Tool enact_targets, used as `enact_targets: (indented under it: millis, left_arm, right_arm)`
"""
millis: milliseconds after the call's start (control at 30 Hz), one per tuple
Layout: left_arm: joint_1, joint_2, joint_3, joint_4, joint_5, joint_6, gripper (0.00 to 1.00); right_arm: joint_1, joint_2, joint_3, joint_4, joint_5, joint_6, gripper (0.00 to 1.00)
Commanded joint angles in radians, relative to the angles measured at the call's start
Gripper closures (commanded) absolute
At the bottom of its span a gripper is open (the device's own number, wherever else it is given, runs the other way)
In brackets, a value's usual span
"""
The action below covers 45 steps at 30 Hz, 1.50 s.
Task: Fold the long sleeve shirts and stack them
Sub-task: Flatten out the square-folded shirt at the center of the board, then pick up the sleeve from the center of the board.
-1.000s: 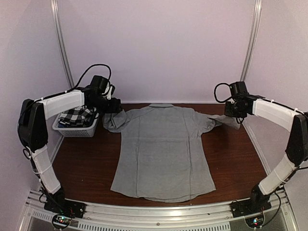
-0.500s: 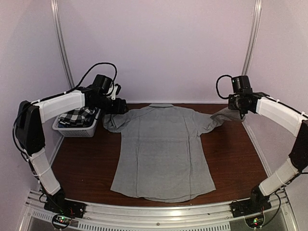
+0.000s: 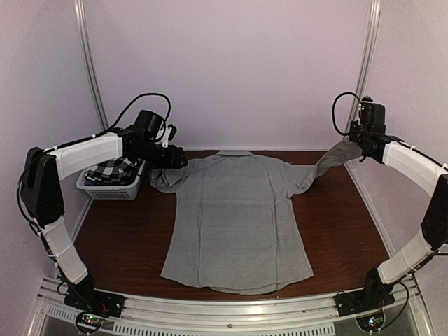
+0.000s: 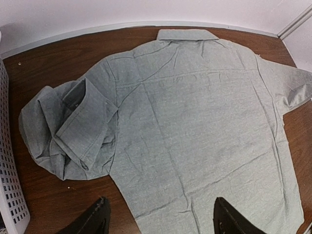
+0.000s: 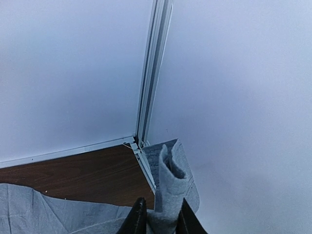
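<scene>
The light grey long sleeve shirt lies flat on the brown table, collar toward the back wall. Its left sleeve is bunched in a heap beside the shoulder. My left gripper hangs above that shoulder, open and holding nothing, with both fingertips over the cloth's edge. My right gripper is shut on the cuff of the right sleeve. It holds the sleeve stretched up off the table toward the right wall. The black-and-white checked shirt lies crumpled in the basket.
A white slatted basket stands at the table's left edge, and its side shows in the left wrist view. Walls close the table in at the back and sides. A metal corner post stands just beyond my right gripper.
My right gripper rose and moved right toward the wall, pulling the right sleeve taut off the table. My left gripper shifted slightly right, still open.
</scene>
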Motion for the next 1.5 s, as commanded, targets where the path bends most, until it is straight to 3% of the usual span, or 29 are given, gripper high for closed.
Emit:
enact_targets:
  millis: [0, 167, 333, 533, 633, 733, 833, 933, 1100, 1267, 1467]
  left_arm:
    - [-0.006, -0.040, -0.016, 0.011, 0.024, 0.003, 0.26]
    - [-0.007, -0.040, -0.017, 0.010, 0.037, 0.002, 0.27]
    - [-0.009, -0.038, -0.018, 0.010, 0.052, 0.001, 0.27]
    - [-0.016, -0.035, -0.017, 0.012, 0.065, -0.008, 0.27]
    - [-0.019, -0.032, -0.022, 0.022, 0.075, -0.012, 0.27]
    - [-0.022, -0.030, -0.027, 0.032, 0.085, -0.018, 0.27]
    - [-0.027, -0.028, -0.031, 0.033, 0.086, -0.018, 0.26]
    - [-0.028, -0.030, -0.039, 0.037, 0.090, -0.020, 0.27]
    - [-0.029, -0.037, -0.061, 0.061, 0.107, -0.024, 0.27]
    - [-0.029, -0.026, -0.062, 0.079, 0.128, -0.027, 0.27]
    - [-0.030, -0.005, -0.057, 0.089, 0.143, -0.027, 0.27]
  right_arm:
    - [-0.038, -0.023, -0.019, 0.149, -0.056, -0.062, 0.78]
    - [-0.049, -0.006, -0.015, 0.210, -0.155, -0.067, 0.78]
    - [-0.023, 0.008, -0.017, 0.247, -0.373, -0.077, 0.77]
    - [0.139, 0.099, -0.004, 0.177, -0.474, -0.130, 0.74]
    - [0.280, 0.157, -0.020, 0.158, -0.480, -0.129, 0.74]
    - [0.389, 0.207, -0.040, 0.150, -0.461, -0.091, 0.76]
    - [0.417, 0.220, -0.044, 0.127, -0.397, 0.011, 0.71]
    - [0.391, 0.208, -0.033, 0.043, -0.303, 0.124, 0.65]
    - [0.249, 0.145, -0.098, -0.057, -0.293, 0.299, 0.56]
    - [0.049, 0.128, -0.197, -0.081, -0.399, 0.435, 0.45]
    - [-0.104, 0.168, -0.207, -0.035, -0.518, 0.487, 0.32]
